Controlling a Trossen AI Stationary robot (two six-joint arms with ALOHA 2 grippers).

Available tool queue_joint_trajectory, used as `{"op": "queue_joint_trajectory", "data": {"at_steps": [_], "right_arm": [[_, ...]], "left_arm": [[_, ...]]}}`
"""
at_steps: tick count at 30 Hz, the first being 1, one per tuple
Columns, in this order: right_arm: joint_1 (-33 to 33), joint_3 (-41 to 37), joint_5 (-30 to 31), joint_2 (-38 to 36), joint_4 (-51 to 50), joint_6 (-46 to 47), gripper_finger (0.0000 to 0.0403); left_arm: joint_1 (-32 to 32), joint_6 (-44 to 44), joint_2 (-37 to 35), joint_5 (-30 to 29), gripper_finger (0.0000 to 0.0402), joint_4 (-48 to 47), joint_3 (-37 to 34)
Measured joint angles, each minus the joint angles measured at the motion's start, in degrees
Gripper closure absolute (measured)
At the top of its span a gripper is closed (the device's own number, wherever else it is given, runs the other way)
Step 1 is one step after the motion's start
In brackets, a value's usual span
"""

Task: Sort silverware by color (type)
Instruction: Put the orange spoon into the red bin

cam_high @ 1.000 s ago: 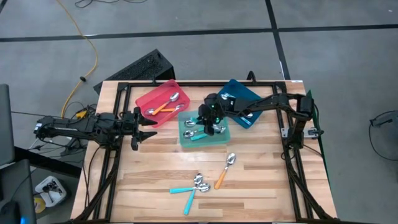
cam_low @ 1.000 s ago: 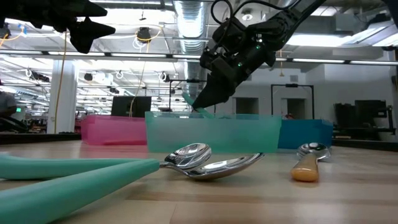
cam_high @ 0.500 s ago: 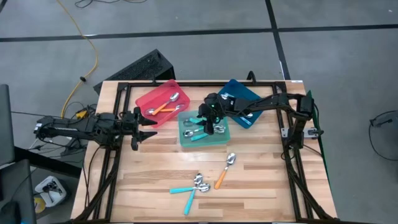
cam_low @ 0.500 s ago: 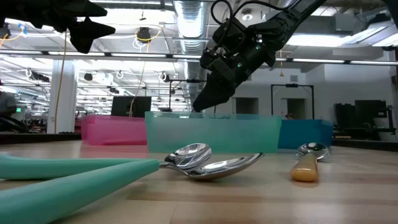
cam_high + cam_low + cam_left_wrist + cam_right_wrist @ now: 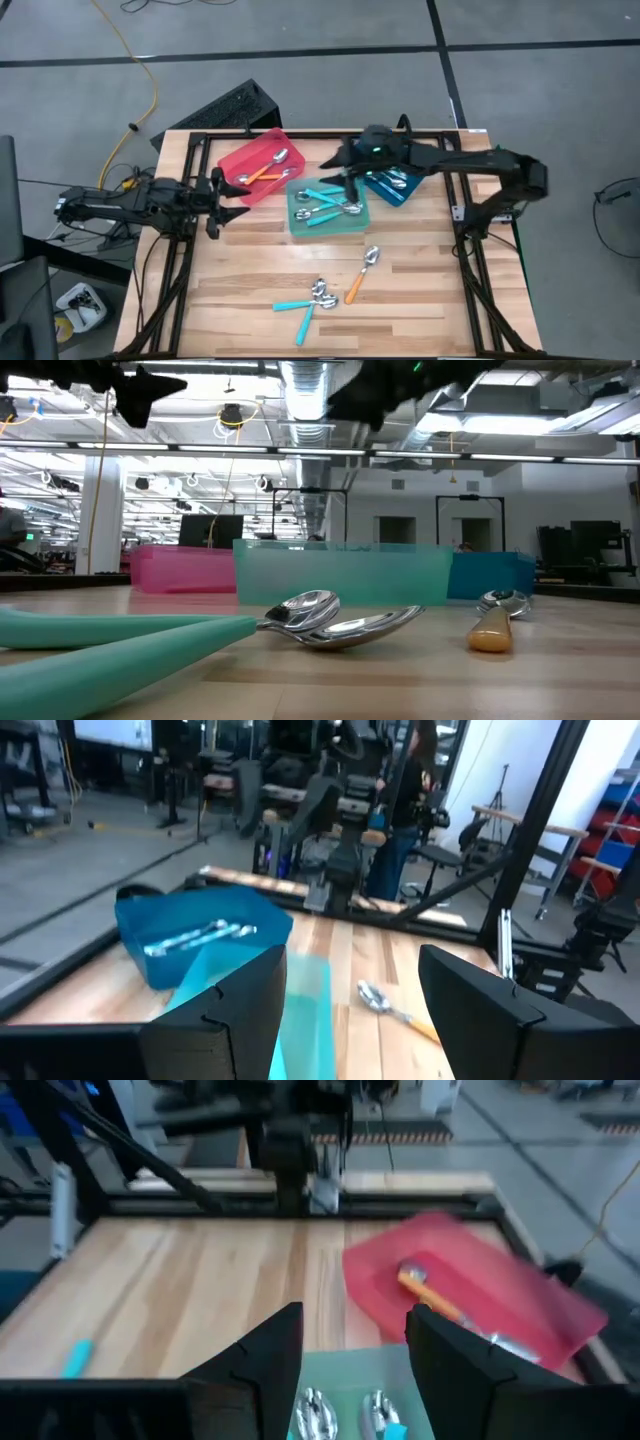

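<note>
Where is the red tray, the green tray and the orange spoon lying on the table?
red tray [image 5: 236, 160]: high view, bare floor.
teal tray [image 5: 296, 226]: high view, near rim.
orange spoon [image 5: 356, 285]: high view, handle.

Shiny metal spoons, see-through plastic bins, raw wood slats

The table [image 5: 420, 300] is pale wooden planks, matt with visible grain, framed by dark matt metal rails. Spoon bowls [image 5: 330, 622] are mirror-polished metal, catching the ceiling lights, while the teal handles [image 5: 110, 645] and the orange handle [image 5: 490, 632] look like smooth, dull plastic. The teal tray [image 5: 340, 572] is frosted, translucent plastic; the red tray [image 5: 255, 165] and blue tray [image 5: 200, 925] look like the same smooth plastic. Gripper fingers [image 5: 480, 1010] are matt black plastic.
</note>
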Motion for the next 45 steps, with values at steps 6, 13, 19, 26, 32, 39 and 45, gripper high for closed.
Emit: {"op": "queue_joint_trajectory", "data": {"at_steps": [6,13,19,26,32,39,45], "right_arm": [[0.45,-0.01,0.04,-13.56,-12.42,-0.79,0.0204],[3.56,-6.18,4.78,-31.77,-21.09,0.05,0.0204],[7.63,-19.64,9.82,-45.92,-12.46,3.11,0.0204],[9.16,-33.04,10.55,-55.07,-2.31,3.19,0.0204],[9.01,-40.76,10.57,-59.49,3.83,2.50,0.0204],[8.90,-50.10,11.26,-61.73,13.32,1.71,0.0204],[8.40,-54.35,11.79,-61.71,19.58,1.14,0.0204]], "left_arm": [[0.02,3.37,0.01,-0.56,0.0187,0.00,2.79],[0.00,5.06,-2.50,-1.21,0.0187,-0.70,3.76],[0.02,4.97,-6.38,-1.21,0.0187,-1.21,2.75],[0.01,4.20,-8.76,-2.65,0.0187,-0.86,-0.97],[0.02,4.85,-9.06,-5.76,0.0187,1.38,-3.71],[0.02,4.38,-8.93,-5.37,0.0187,5.74,-7.66],[0.00,2.25,-8.95,-5.39,0.0187,7.81,-10.44]]}}
